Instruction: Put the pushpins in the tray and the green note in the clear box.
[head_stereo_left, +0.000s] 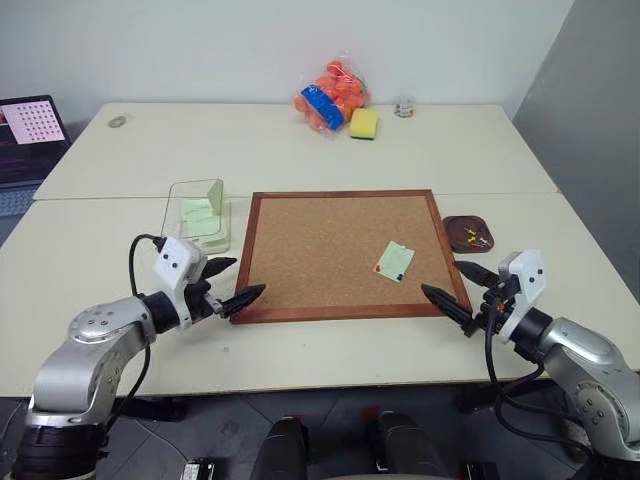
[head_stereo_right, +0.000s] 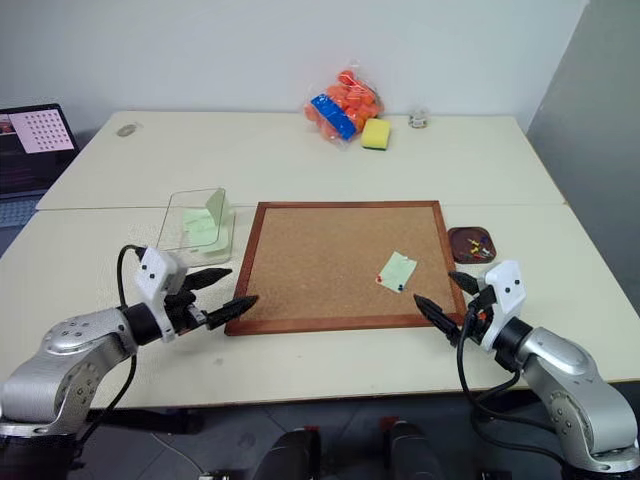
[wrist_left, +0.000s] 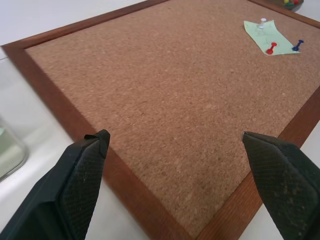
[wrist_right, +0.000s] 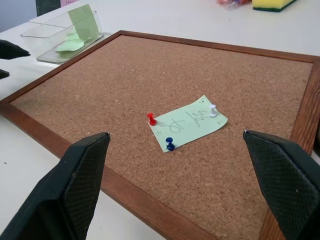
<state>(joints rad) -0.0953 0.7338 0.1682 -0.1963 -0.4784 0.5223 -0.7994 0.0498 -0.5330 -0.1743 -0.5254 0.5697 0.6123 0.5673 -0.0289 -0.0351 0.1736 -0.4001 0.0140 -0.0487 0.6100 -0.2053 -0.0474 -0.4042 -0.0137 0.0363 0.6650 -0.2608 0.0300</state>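
The green note (wrist_right: 187, 122) lies flat on the right part of the cork board (head_stereo_left: 320, 250), pinned by three pushpins: red (wrist_right: 151, 119), blue (wrist_right: 170, 145) and white (wrist_right: 212, 110). The dark reddish-brown tray (head_stereo_left: 449, 232) sits just right of the board with a few small pins in it. Left of the board stands the clear box (head_stereo_left: 195, 195), with pale green slips inside. My left gripper (head_stereo_left: 245, 278) hovers open at the board's near left corner. At the near right corner my right gripper (head_stereo_left: 442, 278) is open too, a short way from the note. Neither holds anything.
At the table's far edge lie a bag of orange things (head_stereo_left: 332, 95), a yellow sponge (head_stereo_left: 363, 123) and a small jar (head_stereo_left: 404, 107). A laptop (head_stereo_left: 30, 130) stands at the far left. Bare tabletop runs along the near edge.
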